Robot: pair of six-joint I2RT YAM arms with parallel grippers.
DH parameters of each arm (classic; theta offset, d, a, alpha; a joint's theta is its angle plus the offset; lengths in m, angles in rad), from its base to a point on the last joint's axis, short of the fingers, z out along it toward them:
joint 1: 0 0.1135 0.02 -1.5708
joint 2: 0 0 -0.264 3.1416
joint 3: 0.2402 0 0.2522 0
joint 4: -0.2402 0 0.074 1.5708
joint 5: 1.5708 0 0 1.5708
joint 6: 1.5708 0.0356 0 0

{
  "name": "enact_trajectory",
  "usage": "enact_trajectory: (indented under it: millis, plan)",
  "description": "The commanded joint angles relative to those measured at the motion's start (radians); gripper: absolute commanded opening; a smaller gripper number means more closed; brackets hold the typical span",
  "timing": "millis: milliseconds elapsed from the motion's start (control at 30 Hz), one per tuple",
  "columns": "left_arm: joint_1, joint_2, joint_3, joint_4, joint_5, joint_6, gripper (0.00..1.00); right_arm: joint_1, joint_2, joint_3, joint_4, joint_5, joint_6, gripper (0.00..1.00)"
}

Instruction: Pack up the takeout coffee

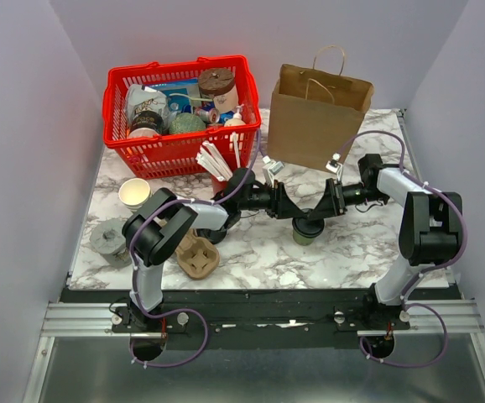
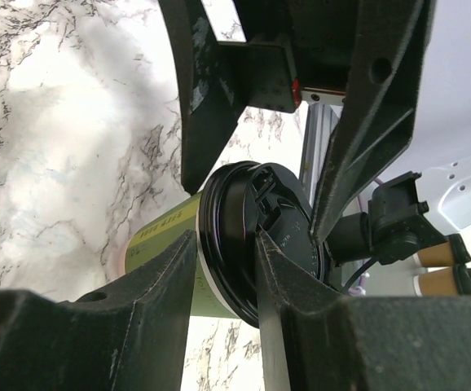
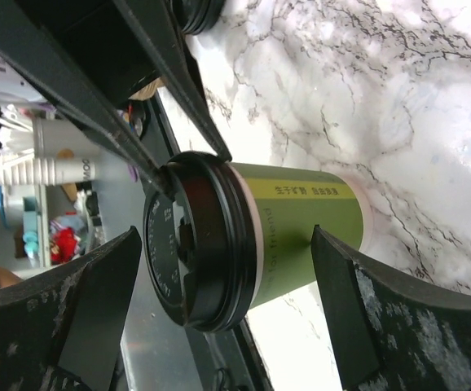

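The takeout coffee (image 1: 308, 230), a green cup with a black lid, stands on the marble table (image 1: 352, 252) between both grippers. My left gripper (image 1: 295, 211) comes in from the left. In the left wrist view it (image 2: 225, 241) is opening at the edge of the black lid (image 2: 288, 236), with one finger under the rim by the green wall (image 2: 166, 236) and the other on the lid top. My right gripper (image 1: 323, 210) comes in from the right. In the right wrist view it (image 3: 227, 236) is wide open, straddling the cup (image 3: 301, 228) without touching it.
A brown paper bag (image 1: 314, 117) stands open behind the cup. A red basket (image 1: 179, 153) of goods sits at the back left. Lidless cups (image 1: 133, 193), a grey holder (image 1: 108, 238) and a cardboard cup carrier (image 1: 199, 256) lie at the left. A loose black lid (image 3: 195, 12) lies nearby.
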Motion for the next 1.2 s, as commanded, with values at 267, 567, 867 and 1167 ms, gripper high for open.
enact_trajectory:
  millis: [267, 567, 867, 1167]
  plan:
    - [0.000, -0.009, 0.030, 0.000, 0.138, 0.014, 0.63, 0.004, 0.012, 0.048, -0.119, 0.008, -0.156, 0.91]
    - [0.007, -0.101, -0.019, -0.067, 0.128, 0.017, 0.99, 0.004, 0.009, 0.050, -0.118, 0.022, -0.153, 0.90]
    - [-0.026, -0.129, -0.062, -0.256, 0.011, 0.115, 0.99, 0.004, 0.026, 0.056, -0.118, 0.046, -0.161, 0.88]
    - [-0.055, -0.072, -0.022, -0.234, 0.013, 0.092, 0.99, 0.004, 0.040, 0.058, -0.116, 0.048, -0.164, 0.86]
